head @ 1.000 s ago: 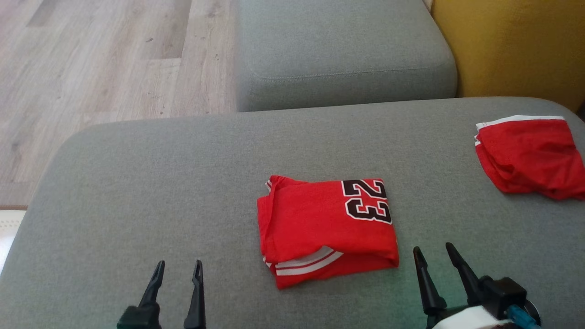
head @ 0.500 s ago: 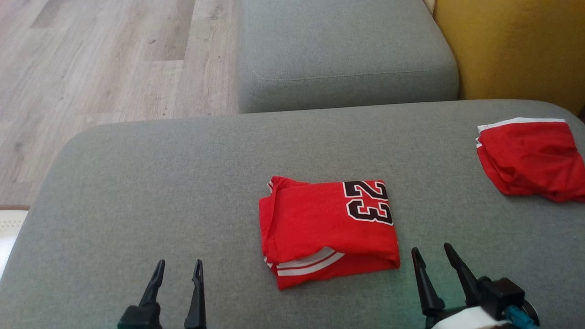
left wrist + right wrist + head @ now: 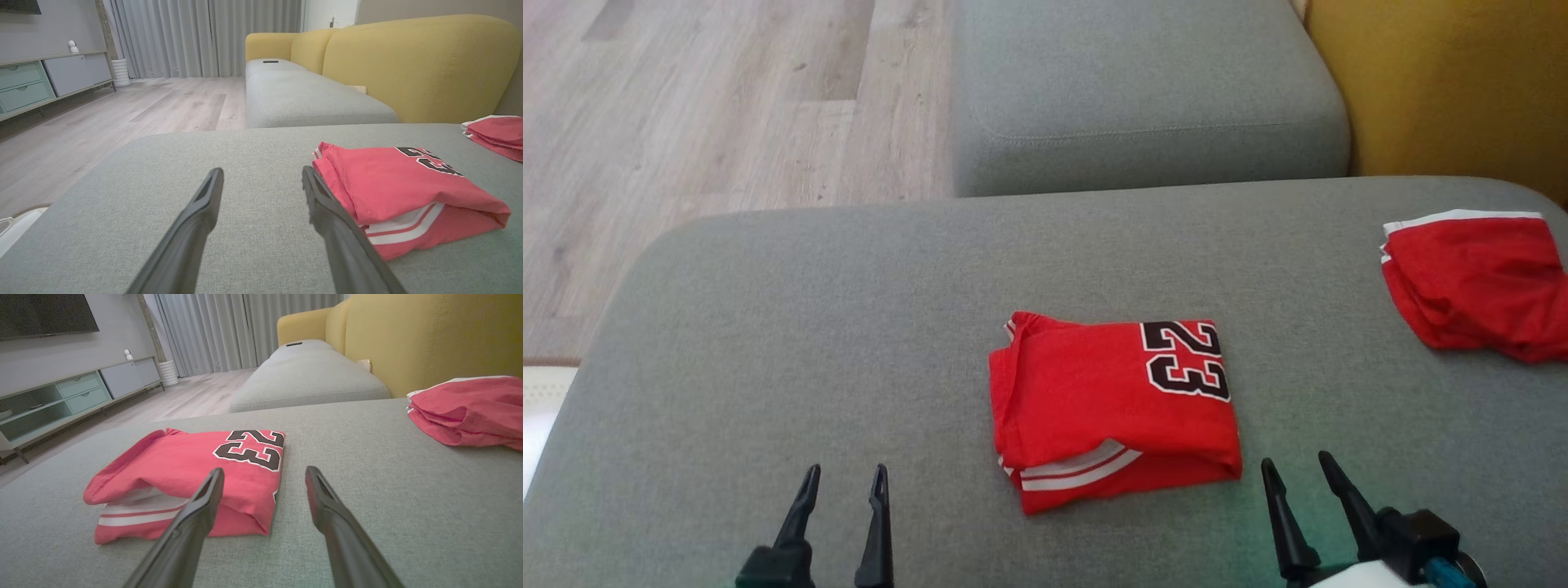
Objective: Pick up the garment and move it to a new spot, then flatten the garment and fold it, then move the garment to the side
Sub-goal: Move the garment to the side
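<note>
We see the left gripper [image 3: 845, 475] and the right gripper [image 3: 1295, 462], fingers spread wide and both empty. The folded red garment [image 3: 1111, 408] lies untouched between them, slightly ahead, on the grey cushion [image 3: 768, 327].

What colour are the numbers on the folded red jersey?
Black numbers, white-outlined, on the folded red jersey; clearest in the right wrist view.

The folded red jersey [image 3: 1111, 408] bears the black number 23 [image 3: 1186, 369].
</note>
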You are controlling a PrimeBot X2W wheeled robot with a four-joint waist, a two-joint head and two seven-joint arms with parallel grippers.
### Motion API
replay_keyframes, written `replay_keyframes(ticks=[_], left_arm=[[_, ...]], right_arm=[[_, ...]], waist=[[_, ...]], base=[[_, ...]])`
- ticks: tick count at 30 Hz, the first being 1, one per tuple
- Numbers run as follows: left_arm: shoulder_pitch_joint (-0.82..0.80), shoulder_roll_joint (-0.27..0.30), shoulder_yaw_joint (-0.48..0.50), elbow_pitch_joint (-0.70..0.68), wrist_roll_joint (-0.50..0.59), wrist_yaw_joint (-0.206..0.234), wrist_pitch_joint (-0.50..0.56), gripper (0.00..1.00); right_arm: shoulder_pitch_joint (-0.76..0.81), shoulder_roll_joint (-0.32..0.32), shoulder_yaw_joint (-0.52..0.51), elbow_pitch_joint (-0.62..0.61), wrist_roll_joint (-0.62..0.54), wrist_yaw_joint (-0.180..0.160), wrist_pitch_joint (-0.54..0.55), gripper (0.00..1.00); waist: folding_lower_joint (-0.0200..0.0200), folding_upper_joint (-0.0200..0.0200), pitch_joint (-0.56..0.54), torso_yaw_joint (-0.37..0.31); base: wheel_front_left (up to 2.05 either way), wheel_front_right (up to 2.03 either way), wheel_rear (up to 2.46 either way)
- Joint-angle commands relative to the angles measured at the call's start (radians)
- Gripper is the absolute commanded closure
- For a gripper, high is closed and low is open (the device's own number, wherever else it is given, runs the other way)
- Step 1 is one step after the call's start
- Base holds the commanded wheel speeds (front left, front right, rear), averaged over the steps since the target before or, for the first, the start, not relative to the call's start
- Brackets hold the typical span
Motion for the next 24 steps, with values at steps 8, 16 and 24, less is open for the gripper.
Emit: replay_keyframes(ticks=[8, 16, 24], left_arm=[[-0.045, -0.008, 0.006, -0.030, 0.005, -0.007, -0.012, 0.00], [-0.072, -0.008, -0.019, -0.020, 0.006, -0.012, -0.012, 0.00], [-0.097, -0.008, -0.044, -0.010, 0.000, -0.005, -0.012, 0.00]], right_arm=[[-0.099, 0.002, 0.017, 0.051, 0.046, 0.007, -0.011, 0.00], [-0.246, 0.003, 0.001, 0.191, 0.132, 0.007, 0.054, 0.00], [-0.412, -0.061, 0.004, 0.358, 0.275, 0.007, 0.256, 0.00]], waist=[[0.0000, 0.0000, 0.032, 0.035], [0.0000, 0.0000, 0.065, 0.072], [0.0000, 0.0000, 0.097, 0.109]], base=[[0.00, 0.00, 0.00], [0.00, 0.00, 0.00], [0.00, 0.00, 0.00]])
